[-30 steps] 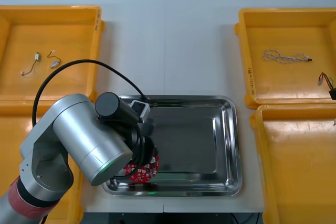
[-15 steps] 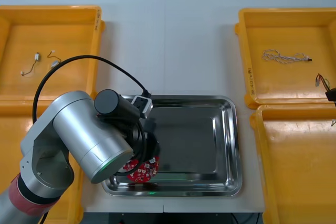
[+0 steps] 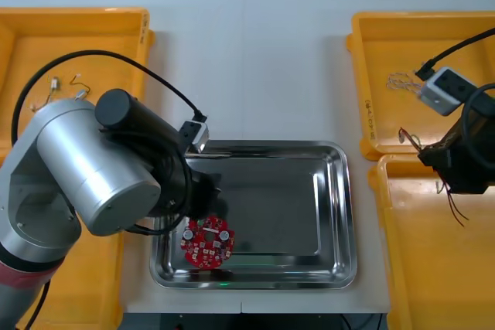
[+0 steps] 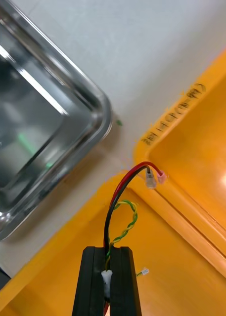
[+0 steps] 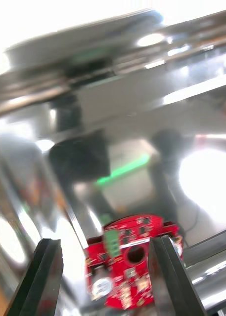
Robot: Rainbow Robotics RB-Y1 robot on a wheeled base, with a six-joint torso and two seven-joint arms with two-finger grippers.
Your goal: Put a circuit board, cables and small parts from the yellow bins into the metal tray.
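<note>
1. metal tray (image 3: 337,214): bare polished metal, mirror-bright, smooth rolled rim; reflects my arm.
2. circuit board (image 3: 207,242): red face, semi-gloss, w/ small silvery metal bits on top.
3. yellow bins (image 3: 360,90): moulded plastic, smooth, slight gloss.
4. table (image 3: 247,59): light, matt, smooth.
5. my left arm (image 3: 85,168): silver housing, satin sheen, smooth.
6. fingers (image 4: 125,281) of my right gripper (image 4: 107,249): black, matt.
7. cables (image 4: 123,192): thin, smooth plastic insulation, glossy; clear plastic sleeves at ends.
</note>
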